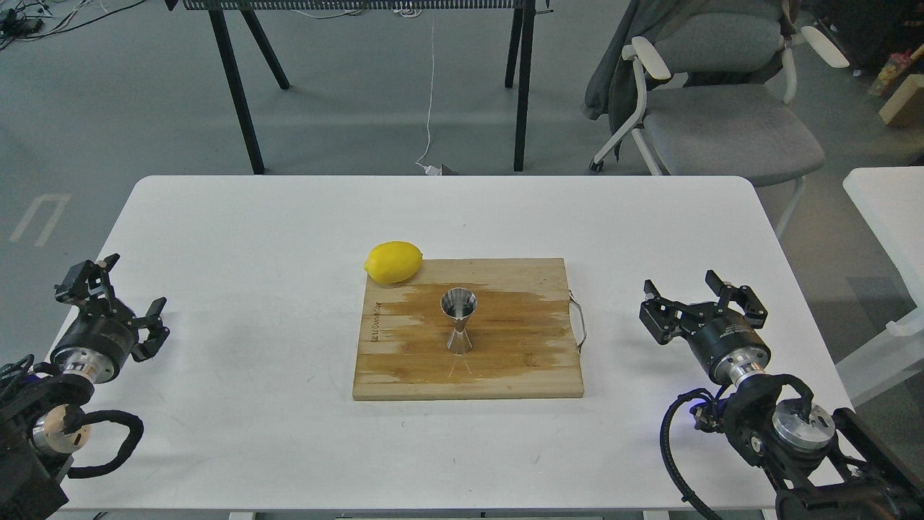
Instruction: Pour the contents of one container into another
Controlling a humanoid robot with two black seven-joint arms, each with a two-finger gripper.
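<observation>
The shiny steel jigger (pixel 458 320) stands upright in the middle of the wooden cutting board (pixel 534 361). Well to the right of the board, my right gripper (pixel 699 295) hangs low over the table, open, with its fingers spread wide. I cannot make out the clear glass cup anywhere; no rim or glint shows between or beside those fingers. My left gripper (pixel 136 283) rests open near the table's left edge, far from the board, and holds nothing.
A yellow lemon (pixel 393 261) lies at the board's far left corner. The board's wire handle (pixel 580 320) sticks out toward my right gripper. A grey chair (pixel 722 123) and black table legs stand behind the white table (pixel 253 238).
</observation>
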